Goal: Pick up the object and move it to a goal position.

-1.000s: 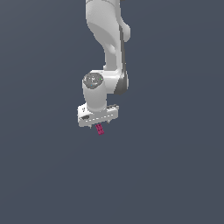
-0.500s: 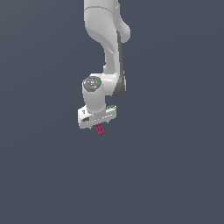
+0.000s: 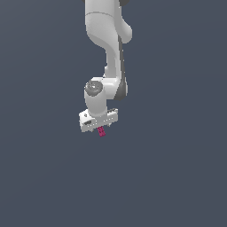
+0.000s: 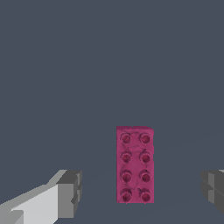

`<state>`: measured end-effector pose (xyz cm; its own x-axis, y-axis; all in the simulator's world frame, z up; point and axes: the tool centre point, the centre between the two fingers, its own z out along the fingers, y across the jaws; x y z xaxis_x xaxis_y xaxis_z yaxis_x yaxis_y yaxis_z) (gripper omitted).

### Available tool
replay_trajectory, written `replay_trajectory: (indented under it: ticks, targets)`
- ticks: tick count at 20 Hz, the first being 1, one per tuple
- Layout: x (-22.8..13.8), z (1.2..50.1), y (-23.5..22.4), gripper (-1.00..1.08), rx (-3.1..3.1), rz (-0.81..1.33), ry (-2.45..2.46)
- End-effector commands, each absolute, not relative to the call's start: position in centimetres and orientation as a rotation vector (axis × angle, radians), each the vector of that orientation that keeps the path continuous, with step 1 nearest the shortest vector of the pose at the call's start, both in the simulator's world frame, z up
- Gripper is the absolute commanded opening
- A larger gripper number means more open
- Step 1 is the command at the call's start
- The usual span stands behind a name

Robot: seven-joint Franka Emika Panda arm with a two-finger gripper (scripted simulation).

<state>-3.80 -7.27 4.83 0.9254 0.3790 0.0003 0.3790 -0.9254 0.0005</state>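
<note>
In the exterior view the white arm comes down from the top edge, bends at a grey-capped joint and ends in the tool, whose flat white body faces down and is tilted, its end toward the exterior view's right sitting higher. The magenta block shows directly under that body as a small pink sliver with dark marks. Everything around is one even dark grey surface, and this view does not let me tell whether the block rests on it or is off it.

Against the frame of a second ago, the arm's grey-capped joint and the tool sit a little lower in the picture, closer to the block; the block sits at about the same spot.

In the wrist view the block is a long studded brick, two studs across and four along, lying flat-side toward the camera. One grey-tipped finger stands off one long side and the other finger off the opposite side. Both are clear of the brick with grey background between, so the tool is spread wide and grasps nothing, with the block lying between its fingers, somewhat nearer the first one
</note>
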Motion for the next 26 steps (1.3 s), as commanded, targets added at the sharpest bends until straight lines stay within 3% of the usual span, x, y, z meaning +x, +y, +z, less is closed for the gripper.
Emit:
replay_trajectory:
  ticks: [1, 10, 11, 26]
  targets:
    - [-3.9, 3.6, -7.2, 1.0, 3.082, -0.001, 0.609]
    - [-3.8, 1.2, -7.3, 1.0, 3.081, 0.0, 0.612]
    - [-3.8, 1.2, -7.3, -1.0, 3.081, 0.0, 0.612]
    - [-4.0, 1.8, -7.5, -1.0, 3.081, 0.0, 0.611]
